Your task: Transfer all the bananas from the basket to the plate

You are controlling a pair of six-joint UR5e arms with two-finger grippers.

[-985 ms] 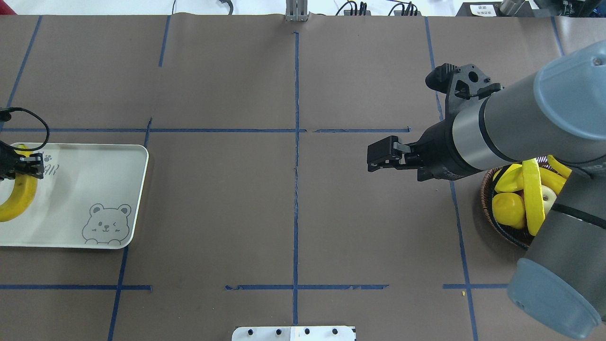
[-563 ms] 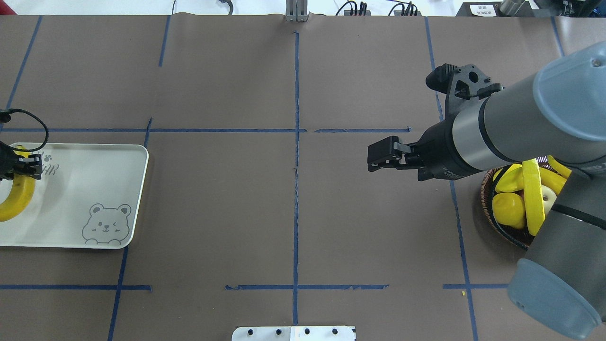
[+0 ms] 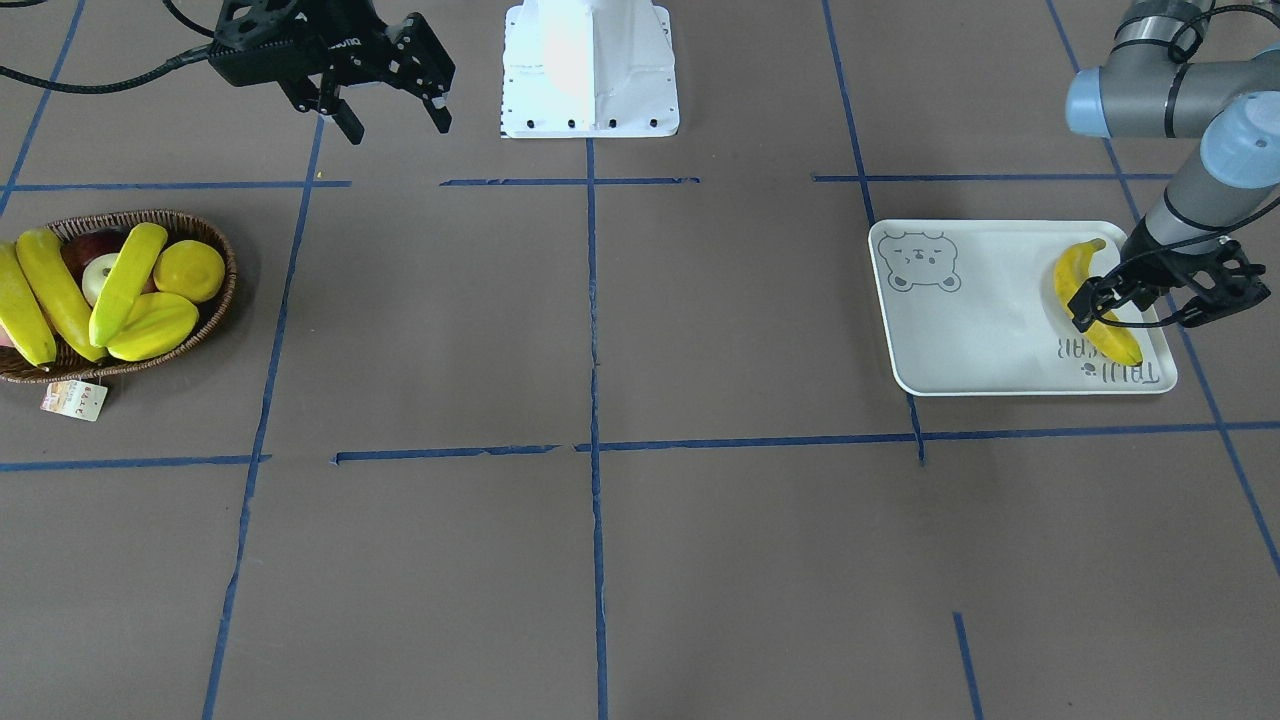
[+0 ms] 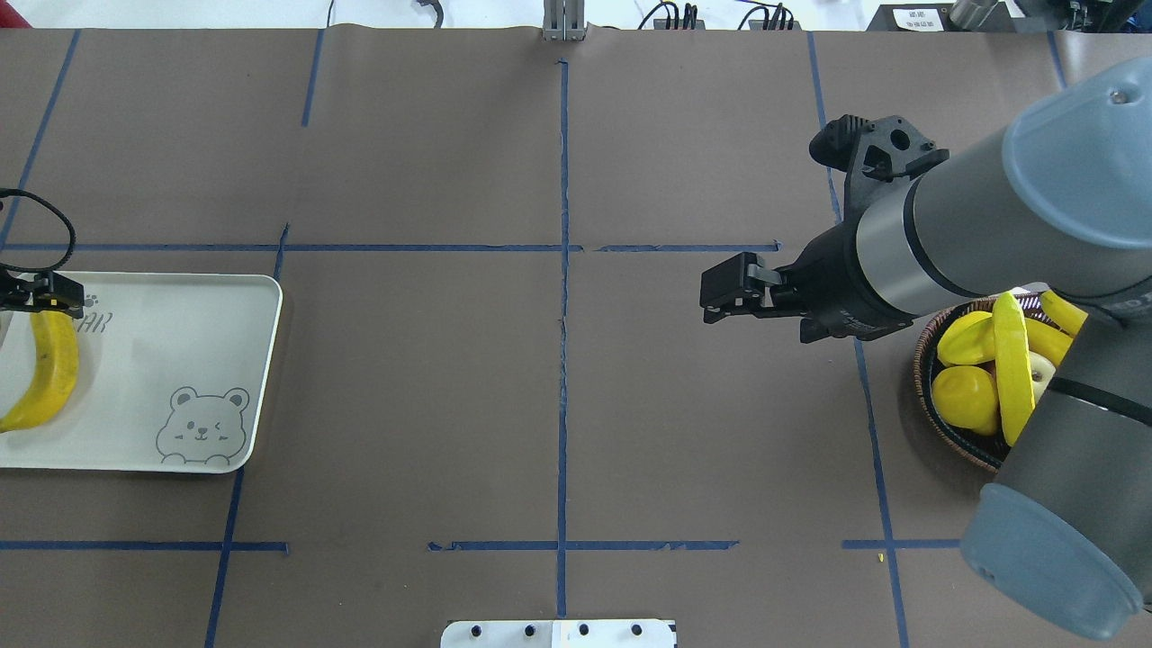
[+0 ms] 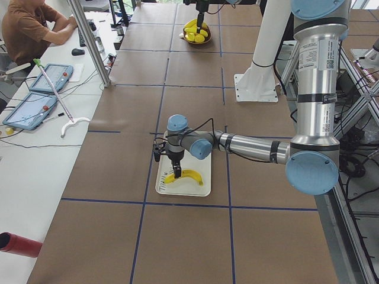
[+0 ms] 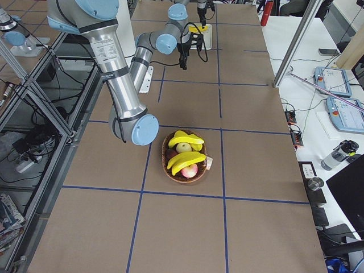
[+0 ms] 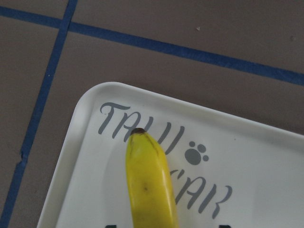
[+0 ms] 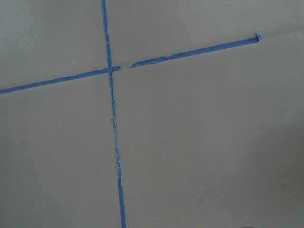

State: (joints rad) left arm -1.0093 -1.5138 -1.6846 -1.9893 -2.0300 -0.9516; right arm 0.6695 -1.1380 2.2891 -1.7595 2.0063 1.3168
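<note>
The tabletop (image 3: 700,560) carries the plate (image 3: 980,340) at the robot's left and the basket (image 3: 225,290) at its right. Three bananas (image 3: 55,295) lie in the basket, their long axes running roughly away from the robot.

The right gripper (image 3: 398,128) is nearer them, its fingers wide and empty. The left gripper (image 3: 1135,320) hangs with wide fingers over one banana (image 3: 1075,275) lying on the plate.

Use the right view to see the whole basket. Overhead, the right arm hides part of it.
</note>
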